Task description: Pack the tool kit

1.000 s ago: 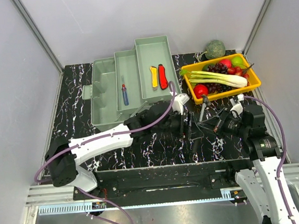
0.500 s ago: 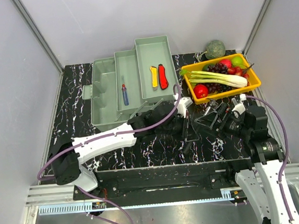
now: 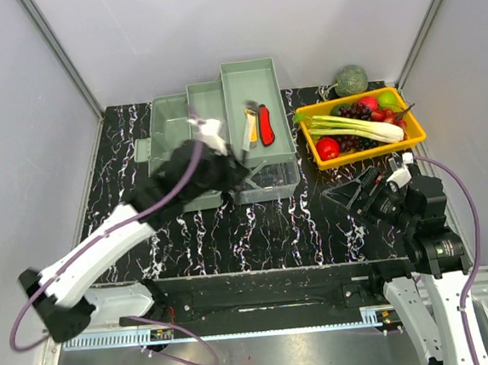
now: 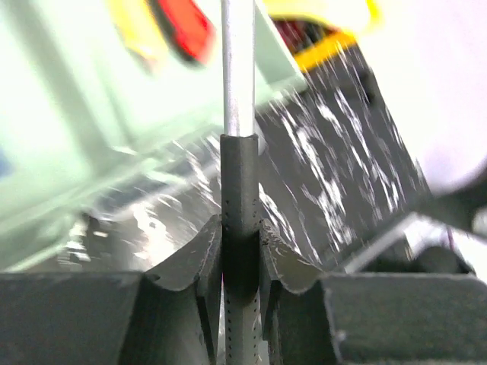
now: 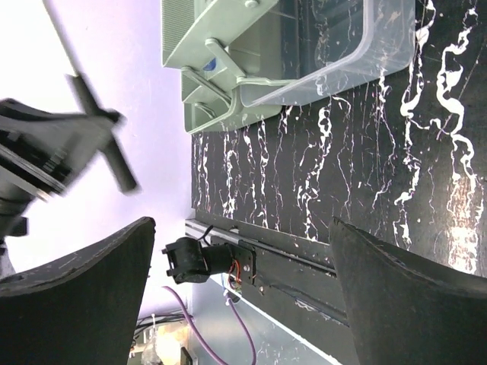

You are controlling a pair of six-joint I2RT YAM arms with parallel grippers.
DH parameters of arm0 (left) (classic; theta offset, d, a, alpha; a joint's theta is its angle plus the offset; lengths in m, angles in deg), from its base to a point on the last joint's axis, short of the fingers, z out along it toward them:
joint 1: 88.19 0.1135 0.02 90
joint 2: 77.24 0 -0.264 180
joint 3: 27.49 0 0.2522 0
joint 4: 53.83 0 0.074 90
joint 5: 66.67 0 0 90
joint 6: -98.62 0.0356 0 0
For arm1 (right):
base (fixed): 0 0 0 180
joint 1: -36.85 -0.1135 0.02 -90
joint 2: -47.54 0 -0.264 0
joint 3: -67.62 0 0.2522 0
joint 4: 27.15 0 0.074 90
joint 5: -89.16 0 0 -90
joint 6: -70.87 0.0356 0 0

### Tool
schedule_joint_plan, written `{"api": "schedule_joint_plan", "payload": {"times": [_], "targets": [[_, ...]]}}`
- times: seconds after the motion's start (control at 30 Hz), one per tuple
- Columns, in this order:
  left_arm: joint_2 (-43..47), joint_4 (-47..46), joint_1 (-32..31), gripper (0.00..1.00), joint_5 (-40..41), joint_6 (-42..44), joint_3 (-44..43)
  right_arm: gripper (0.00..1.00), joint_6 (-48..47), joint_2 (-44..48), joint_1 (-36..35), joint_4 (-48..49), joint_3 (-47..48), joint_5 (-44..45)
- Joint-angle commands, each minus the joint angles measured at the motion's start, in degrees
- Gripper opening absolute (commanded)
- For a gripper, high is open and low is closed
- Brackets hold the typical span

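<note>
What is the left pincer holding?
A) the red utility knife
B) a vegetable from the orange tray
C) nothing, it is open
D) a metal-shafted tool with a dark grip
D: the left wrist view shows the left pincer shut on the dark grip of the tool, its silver shaft rising above.
</note>
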Motion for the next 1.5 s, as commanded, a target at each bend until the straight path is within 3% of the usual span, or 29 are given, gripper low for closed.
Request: {"api": "schedule_joint_plan", "payload": {"times": [0.0, 0.13, 0.27, 0.47, 0.8, 1.3, 1.37, 1.47], "targets": [[8.7, 2.4, 12.1, 0.00, 9.3, 5.9, -4.0, 0.99, 0.0, 0.2, -0.2, -0.1, -1.3, 0.9], [9.1, 7.3, 24.4, 0.00, 9.2, 9.3, -5.4, 0.99, 0.4, -0.3, -0.3, -0.1, -2.3, 1.0], [5.7, 7.7, 35.2, 0.00, 2.4, 11.2, -4.4, 0.99, 0.4, -0.3, -0.2, -0.1, -2.8, 0.8], [-3.0, 4.8, 43.1, 0.00, -3.4, 13.0, -4.6, 1.00, 0.4, -0.8, -0.2, -0.1, -3.5, 1.2], [-18.3, 2.4, 44.7, 0.00, -7.0, 14.8, -7.3, 0.98, 0.6, -0.3, -0.2, -1.8, -4.3, 4.0], [-31.9, -3.4, 44.9, 0.00, -8.2, 11.5, -4.7, 0.99, 0.3, -1.8, -0.2, -2.1, -4.6, 6.2], [-31.9, -4.5, 44.8, 0.13, -8.1, 11.2, -3.9, 0.99, 0.4, -2.4, -0.2, -2.1, -4.9, 6.4], [-31.5, -4.8, 44.8, 0.41, -6.9, 10.6, -3.4, 0.99, 0.7, -2.6, -0.2, -2.0, -5.0, 6.6]]}}
